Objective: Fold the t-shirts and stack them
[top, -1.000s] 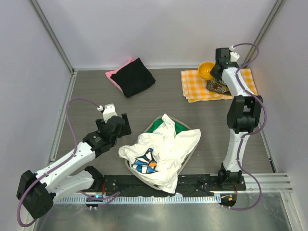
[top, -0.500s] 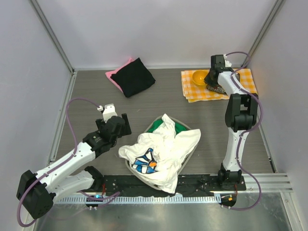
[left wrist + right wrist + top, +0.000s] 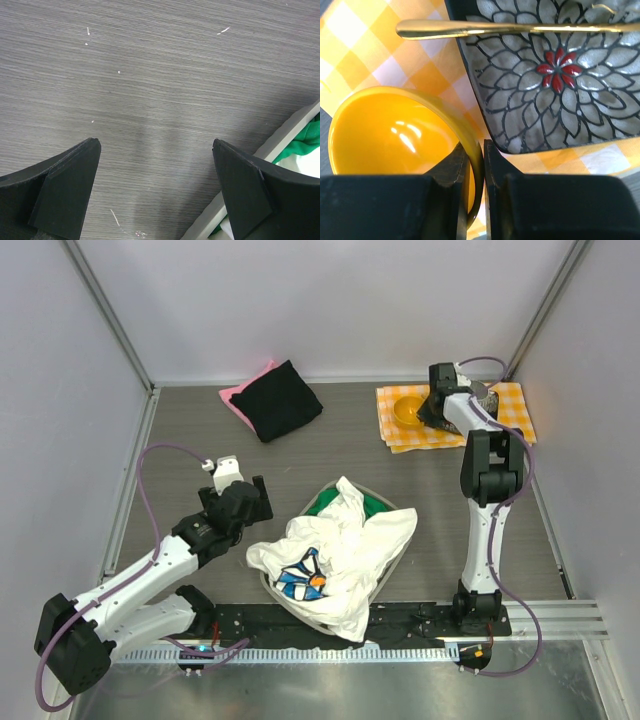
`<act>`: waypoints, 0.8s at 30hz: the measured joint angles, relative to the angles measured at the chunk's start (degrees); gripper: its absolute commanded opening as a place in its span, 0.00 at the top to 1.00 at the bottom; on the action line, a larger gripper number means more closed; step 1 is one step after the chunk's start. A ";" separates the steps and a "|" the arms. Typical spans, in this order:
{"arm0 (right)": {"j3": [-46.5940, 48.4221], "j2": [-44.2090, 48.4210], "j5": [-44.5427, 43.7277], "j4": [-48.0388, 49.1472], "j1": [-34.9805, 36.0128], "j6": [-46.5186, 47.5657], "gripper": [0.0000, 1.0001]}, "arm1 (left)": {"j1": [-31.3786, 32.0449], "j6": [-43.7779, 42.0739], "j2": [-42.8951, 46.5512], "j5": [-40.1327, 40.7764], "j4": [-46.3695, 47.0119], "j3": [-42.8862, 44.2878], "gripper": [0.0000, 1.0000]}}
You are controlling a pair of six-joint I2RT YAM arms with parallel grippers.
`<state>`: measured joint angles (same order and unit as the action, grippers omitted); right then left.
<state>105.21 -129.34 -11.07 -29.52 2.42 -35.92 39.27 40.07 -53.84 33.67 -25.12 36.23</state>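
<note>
T-shirts sit in two places from overhead: a black one [image 3: 282, 400] folded on a pink one [image 3: 236, 398] at the far side, and a daisy-print tee [image 3: 335, 550] crumpled over a green one [image 3: 372, 504] mid-bench, the left end effector [image 3: 252, 502] beside them and the right end effector [image 3: 425, 408] off at an orange bowl [image 3: 405, 408] on the checked cloth [image 3: 400, 435]. The left wrist view adds that its jaws gape wide and empty over bare bench [image 3: 150, 75] by a basket rim [image 3: 280, 145]. Only the right wrist view shows jaws pinching the bowl's rim beside a patterned dish [image 3: 555, 75]; a lift could tip it or knock the dish.
</note>
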 measured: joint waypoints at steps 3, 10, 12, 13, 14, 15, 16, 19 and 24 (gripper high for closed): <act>1.62 -1.22 -0.42 0.59 0.04 0.07 0.97 | 0.00 0.00 -0.02 0.37 0.00 0.00 0.00; 4.31 -2.47 -1.22 3.15 0.72 0.42 0.04 | 0.00 0.00 -1.09 1.01 -0.04 0.00 0.00; 4.68 -2.45 -1.66 4.09 0.94 0.85 0.02 | 0.00 0.00 -1.31 1.14 -0.04 0.00 0.00; 4.72 -2.40 -1.77 4.26 0.96 1.09 0.02 | 0.00 0.00 -1.46 1.20 -0.04 0.00 0.00; 4.76 -2.32 -1.95 4.35 0.96 1.36 0.02 | 0.00 0.00 -1.60 1.20 -0.04 0.00 0.00; 4.79 -2.03 -2.19 4.39 0.94 1.62 0.01 | 0.00 0.00 -1.70 1.20 -0.04 0.00 0.00; 4.81 -1.70 -2.75 4.15 0.90 2.01 0.01 | 0.00 0.00 -1.79 1.20 -0.04 0.00 0.00; 5.14 0.09 -3.82 2.95 0.31 2.91 0.01 | 0.00 0.00 -1.86 1.20 -0.02 0.00 0.00; 5.18 5.70 -4.57 -0.13 -0.33 3.30 0.00 | 0.00 0.00 -1.75 1.09 -0.04 0.00 0.00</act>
<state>110.39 -123.63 -15.64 -29.65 2.09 -32.62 39.27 40.07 -55.59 34.76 -25.17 36.23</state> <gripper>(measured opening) 0.995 0.996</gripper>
